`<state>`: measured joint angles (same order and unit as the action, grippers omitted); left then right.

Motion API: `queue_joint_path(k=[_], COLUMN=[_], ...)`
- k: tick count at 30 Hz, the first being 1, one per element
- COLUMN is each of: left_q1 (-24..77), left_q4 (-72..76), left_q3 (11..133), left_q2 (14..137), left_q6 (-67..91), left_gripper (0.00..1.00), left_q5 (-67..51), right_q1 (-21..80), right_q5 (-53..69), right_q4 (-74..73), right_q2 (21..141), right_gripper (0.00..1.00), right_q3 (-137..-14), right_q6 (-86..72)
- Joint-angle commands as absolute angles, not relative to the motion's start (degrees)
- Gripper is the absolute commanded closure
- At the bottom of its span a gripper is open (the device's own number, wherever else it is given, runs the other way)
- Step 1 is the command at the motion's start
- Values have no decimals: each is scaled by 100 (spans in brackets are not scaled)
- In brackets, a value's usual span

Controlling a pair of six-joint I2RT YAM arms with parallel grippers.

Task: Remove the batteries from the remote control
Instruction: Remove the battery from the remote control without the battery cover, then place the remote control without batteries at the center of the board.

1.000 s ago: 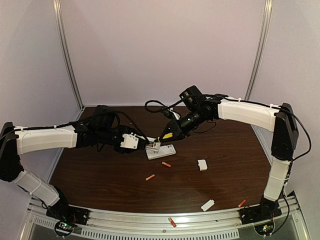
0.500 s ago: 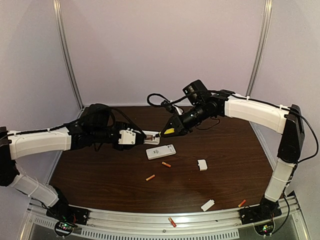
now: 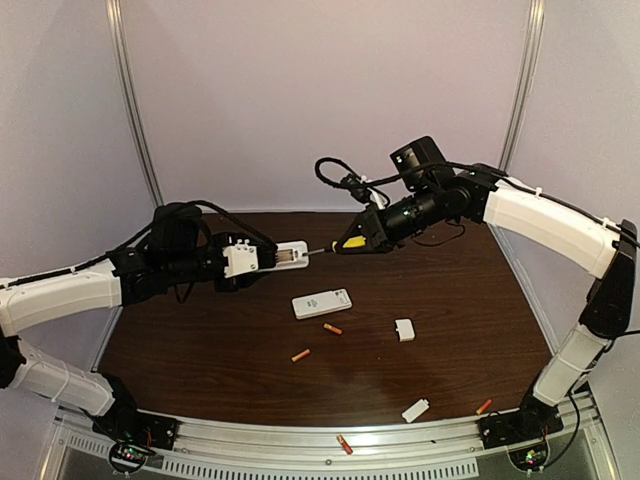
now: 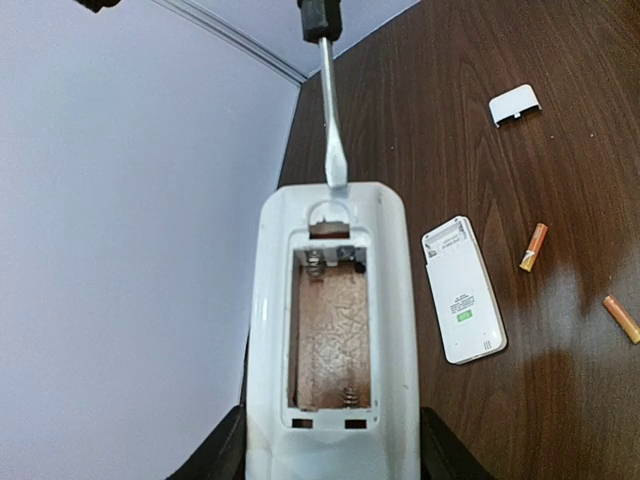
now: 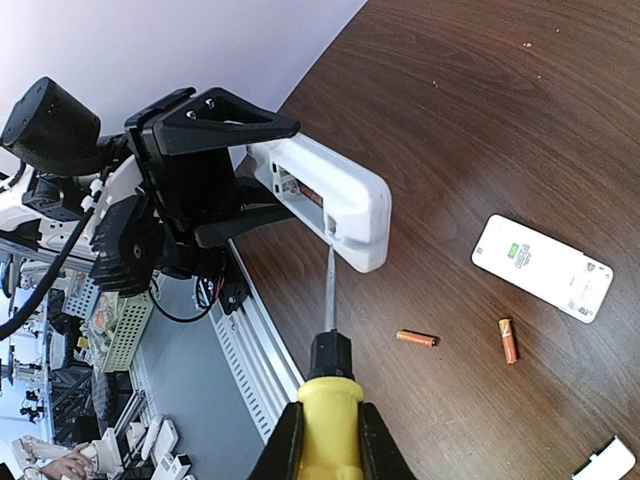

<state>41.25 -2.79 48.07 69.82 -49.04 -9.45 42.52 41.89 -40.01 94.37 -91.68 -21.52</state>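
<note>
The left gripper (image 3: 245, 262) is clamped on the base end of a white remote control (image 4: 395, 300) and holds it off the table (image 3: 200, 350), roughly level, its free end pointing toward the other arm. Holding it this way probably steadies the remote and presents its open back to the tool. The battery bay (image 4: 330, 330) faces the left wrist camera with the cover off. Only contact springs show at both ends and no cell sits inside, so this remote looks already emptied.

The blade of a yellow-handled screwdriver (image 5: 329, 345) touches the notch at the remote's far end, just beyond the bay. It approaches along the remote's length, as if to pry or probe there. The right gripper (image 5: 326, 445) is closed tight around the yellow handle, keeping the shaft in line with the remote.

Four orange batteries are in view, all outside any remote:
- One (image 3: 300, 355) lies at mid-table.
- One (image 3: 332, 328) lies just beside a second remote (image 3: 322, 303), which rests flat with its end cover off.
- One (image 3: 344, 444) rests on the near metal rail (image 3: 250, 440).
- One (image 3: 484, 406) lies by the right arm's base.

Two white covers (image 3: 404, 329) (image 3: 415, 410) lie well apart right of centre. Judging by the removed cover and the four loose batteries, the second remote looks already unloaded.
</note>
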Motion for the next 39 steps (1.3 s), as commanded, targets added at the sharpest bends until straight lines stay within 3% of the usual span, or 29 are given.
queue_joint_path(k=[1,15,29,39], left_q1=[4165,4459,4635,4635], left_q4=[-207,-456,-1265,-1590], left_q3=[4696,4553,4874,4417], left_q2=[6749,6347,6561,6526], left_q6=[-4389,-2901,-59,1922], left_gripper=[100,100,100,100], left_q5=[-734,100,1156,1625], right_q1=[4289,4289,4289,4306], right_q5=[3779,2778,1685,788], right_q4=[-4042,-3642,-3376,-2976], right_q2=[9122,8425,7735,7115], right_gripper=[100,100,100,100], right_q3=[-9154,-8616,-7673,-6435], right_q6=[-2313,-2643,-2878,-3291])
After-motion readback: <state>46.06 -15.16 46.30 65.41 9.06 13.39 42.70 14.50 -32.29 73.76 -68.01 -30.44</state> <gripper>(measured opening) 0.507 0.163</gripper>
